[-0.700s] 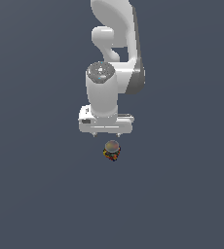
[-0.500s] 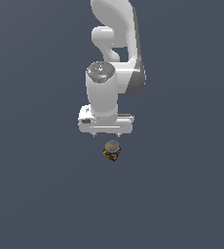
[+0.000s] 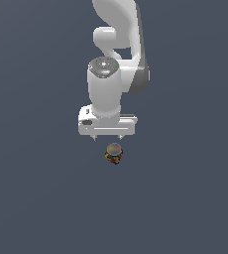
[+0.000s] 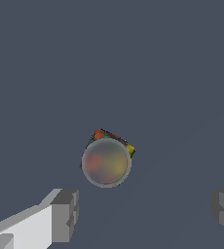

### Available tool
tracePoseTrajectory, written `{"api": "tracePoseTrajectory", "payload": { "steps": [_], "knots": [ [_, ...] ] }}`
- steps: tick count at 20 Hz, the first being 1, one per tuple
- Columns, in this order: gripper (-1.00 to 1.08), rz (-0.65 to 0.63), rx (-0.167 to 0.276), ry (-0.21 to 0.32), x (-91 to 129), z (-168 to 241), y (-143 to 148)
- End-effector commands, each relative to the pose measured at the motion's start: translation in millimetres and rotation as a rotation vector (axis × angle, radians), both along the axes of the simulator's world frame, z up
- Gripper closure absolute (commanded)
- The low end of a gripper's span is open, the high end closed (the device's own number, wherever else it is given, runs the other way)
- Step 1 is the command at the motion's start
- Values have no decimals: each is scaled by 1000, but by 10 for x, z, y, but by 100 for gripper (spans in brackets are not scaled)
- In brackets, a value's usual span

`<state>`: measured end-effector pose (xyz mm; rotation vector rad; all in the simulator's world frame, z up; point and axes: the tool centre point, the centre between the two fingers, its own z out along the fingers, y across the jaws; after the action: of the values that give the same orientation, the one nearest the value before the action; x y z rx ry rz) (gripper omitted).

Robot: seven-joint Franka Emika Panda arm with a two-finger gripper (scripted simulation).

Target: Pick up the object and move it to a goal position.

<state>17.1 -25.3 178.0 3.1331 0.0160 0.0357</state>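
Note:
The object point(image 3: 114, 154) is a small stubby item with a grey-tan rounded top and a red, yellow and black speckled body. It stands on the dark grey floor. My gripper point(image 3: 106, 138) hangs above and just behind it in the exterior view, open and empty. In the wrist view the object point(image 4: 106, 159) shows from above, beyond the line between the two grey fingertips point(image 4: 65, 214), which stand wide apart and do not touch it.
The white arm point(image 3: 117, 54) rises behind the gripper in the exterior view. The dark grey floor point(image 3: 36, 198) shows no other objects or markers.

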Motion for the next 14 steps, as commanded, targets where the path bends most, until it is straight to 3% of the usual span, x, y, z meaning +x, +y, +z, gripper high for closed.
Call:
{"api": "tracePoseTrajectory", "payload": {
  "steps": [1,14],
  "knots": [
    [-92,-4,0,1,-3,-11,2],
    [-92,-165,9,8,2,-261,101]
  ]
}}
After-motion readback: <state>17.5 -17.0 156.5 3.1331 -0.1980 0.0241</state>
